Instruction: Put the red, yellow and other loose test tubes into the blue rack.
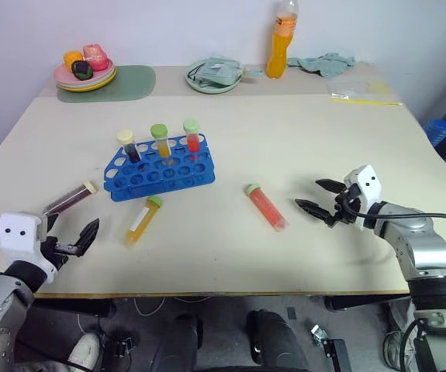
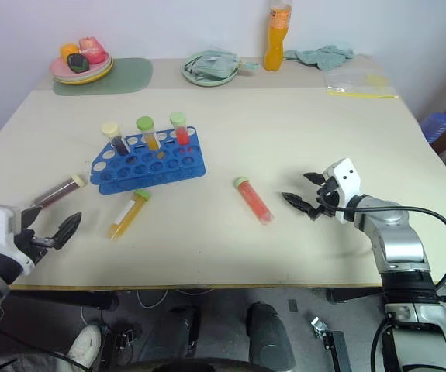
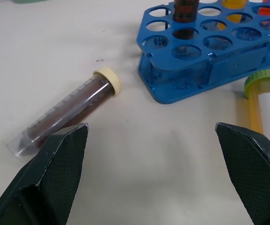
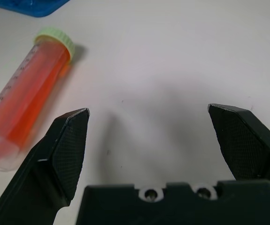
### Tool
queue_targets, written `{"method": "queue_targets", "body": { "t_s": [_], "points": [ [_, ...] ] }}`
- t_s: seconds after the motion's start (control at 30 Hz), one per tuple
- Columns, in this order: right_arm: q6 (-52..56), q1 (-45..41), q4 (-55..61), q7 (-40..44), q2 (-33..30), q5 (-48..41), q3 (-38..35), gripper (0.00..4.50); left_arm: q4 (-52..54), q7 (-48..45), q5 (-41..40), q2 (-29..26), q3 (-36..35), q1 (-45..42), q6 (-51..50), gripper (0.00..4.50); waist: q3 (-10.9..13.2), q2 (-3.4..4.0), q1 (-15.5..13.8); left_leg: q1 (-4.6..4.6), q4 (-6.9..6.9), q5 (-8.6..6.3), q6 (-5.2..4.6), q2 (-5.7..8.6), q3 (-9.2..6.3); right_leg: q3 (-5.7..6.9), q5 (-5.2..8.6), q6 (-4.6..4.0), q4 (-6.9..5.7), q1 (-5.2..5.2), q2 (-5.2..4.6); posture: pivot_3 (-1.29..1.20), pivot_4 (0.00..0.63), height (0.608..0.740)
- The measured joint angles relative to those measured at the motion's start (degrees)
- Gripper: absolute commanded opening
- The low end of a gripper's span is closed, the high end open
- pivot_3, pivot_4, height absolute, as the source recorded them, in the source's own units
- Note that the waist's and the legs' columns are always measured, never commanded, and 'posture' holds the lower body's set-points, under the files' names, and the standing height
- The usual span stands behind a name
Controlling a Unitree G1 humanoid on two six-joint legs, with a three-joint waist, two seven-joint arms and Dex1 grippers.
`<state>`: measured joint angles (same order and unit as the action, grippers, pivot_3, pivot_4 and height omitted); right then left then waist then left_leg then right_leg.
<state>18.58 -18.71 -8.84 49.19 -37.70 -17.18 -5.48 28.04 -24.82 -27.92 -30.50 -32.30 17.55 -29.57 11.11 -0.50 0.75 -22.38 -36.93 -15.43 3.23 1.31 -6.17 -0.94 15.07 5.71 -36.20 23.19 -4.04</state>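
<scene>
A: On the surface (image 1: 300,256), the rack (image 1: 160,167) carries three upright tubes in its back row; three more lie loose, all just in front of it or to its sides.

B: And the robot?

A: Between picks, it seems. The left gripper (image 1: 69,235) hovers near the dark tube (image 1: 71,198), fingers spread wide and empty. The right gripper (image 1: 321,198) sits just beside the red tube (image 1: 266,207), fingers likewise wide, gripping nothing. The yellow tube (image 1: 143,220) lies between them, just before the rack.

B: Next?

A: Likely the right fingers straddle the red tube, close, lift, tip it upright over a free hole.
</scene>
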Motion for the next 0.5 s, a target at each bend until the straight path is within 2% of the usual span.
{"method": "queue_targets", "body": {
  "t_s": [0.5],
  "points": [
    [4.9, -0.1, 4.0, -2.5, 0.3, -1.3, -0.1, 4.5, 0.0, -0.2, 0.0, 0.4, 0.5, 0.5, 0.0, 4.47, 0.0, 0.0, 0.0, 0.0, -0.03, 0.0, 0.0, 0.0, 0.02, -0.02, -0.02, 0.02, -0.01, 0.0, 0.01, 0.0, 0.15, 0.74]
  ]
}}
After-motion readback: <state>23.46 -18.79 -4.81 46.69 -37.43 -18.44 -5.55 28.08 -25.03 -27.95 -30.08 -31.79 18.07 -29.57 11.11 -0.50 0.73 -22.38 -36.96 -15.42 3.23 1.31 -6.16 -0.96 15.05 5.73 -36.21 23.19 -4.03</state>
